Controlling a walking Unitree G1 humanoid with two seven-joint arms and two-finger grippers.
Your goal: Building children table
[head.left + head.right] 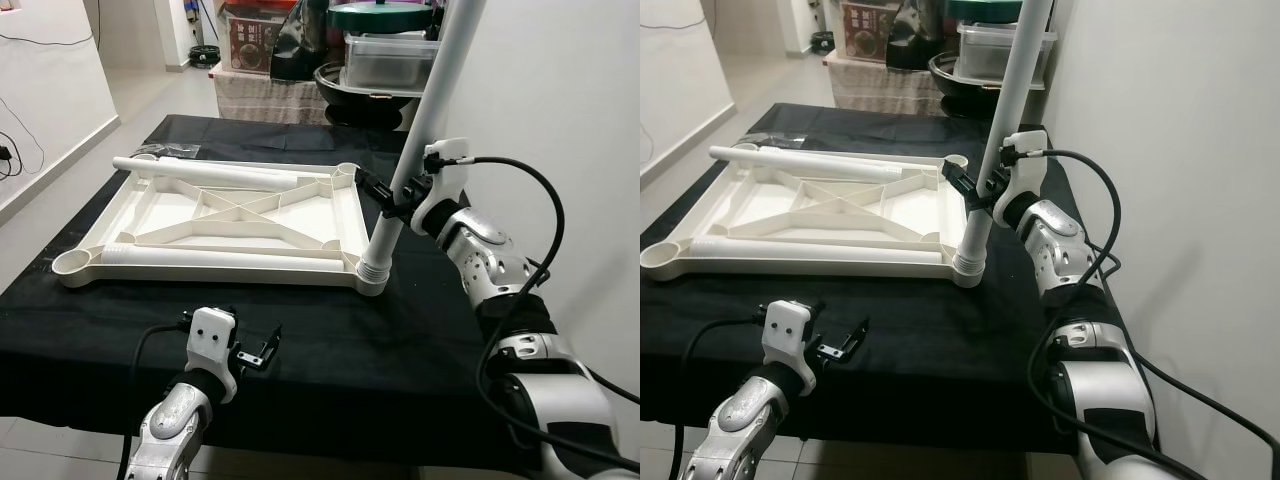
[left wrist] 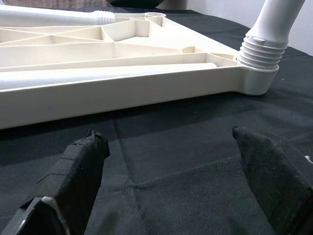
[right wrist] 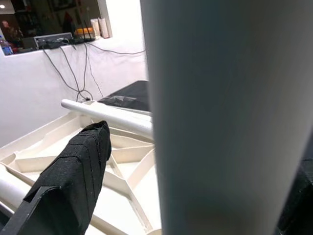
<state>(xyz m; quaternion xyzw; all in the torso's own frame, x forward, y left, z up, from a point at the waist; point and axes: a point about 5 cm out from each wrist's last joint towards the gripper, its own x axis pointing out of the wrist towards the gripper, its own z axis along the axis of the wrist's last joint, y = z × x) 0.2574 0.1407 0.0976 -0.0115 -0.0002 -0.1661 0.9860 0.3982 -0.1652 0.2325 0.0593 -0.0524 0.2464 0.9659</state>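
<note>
On the black-clothed worktop the cream plastic tabletop lies upside down, its ribbed underside and cross-bracing facing up. Two loose legs rest on it: one leg along the far edge, another leg along the near edge. A third, the upright leg, stands in the near right corner socket, leaning a little toward the wall, with its threaded collar showing above the socket, so it looks not fully screwed home.

The right pincer is open around the upright leg low on the shaft, one black finger visible beside the tube. The left pincer hovers released over the cloth just in front of the tabletop's near edge, its fingers spread and holding nothing.

The parts look like hollow moulded plastic: light, stiff and smooth, so likely slippery under a twisting grip. The long leg gives leverage that could cross the thread or tip the light tabletop. A hold low on the shaft, near the collar, seems soundest for turning, while the free pincer could press the frame's near rail to steady it.
</note>
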